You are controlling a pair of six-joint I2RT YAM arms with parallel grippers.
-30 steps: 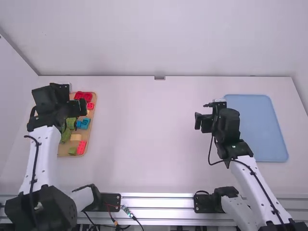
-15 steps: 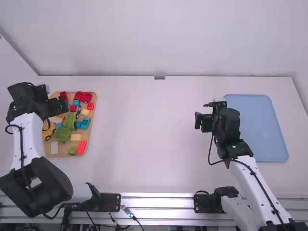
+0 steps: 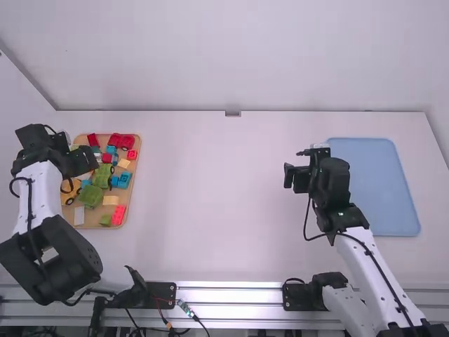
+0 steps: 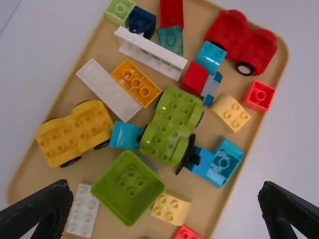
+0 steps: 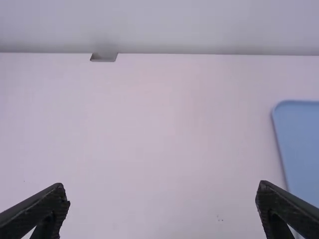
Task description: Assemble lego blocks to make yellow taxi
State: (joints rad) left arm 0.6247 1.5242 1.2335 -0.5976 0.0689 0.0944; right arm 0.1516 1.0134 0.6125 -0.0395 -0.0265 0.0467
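Left end effector (image 3: pixel 83 160), right end effector (image 3: pixel 295 169): both gaping, empty, wide table (image 3: pixel 210 189) between

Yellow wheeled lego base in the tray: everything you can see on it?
The yellow wheeled base looks like plastic: two broad, rounded halves, a narrower waist, round studs facing up, black wheels showing along both long sides. It sits upright on the tan tray, nothing stacked on it. One end is right by a blue block; can't tell if they touch. The left pincer is open, not gripping it.
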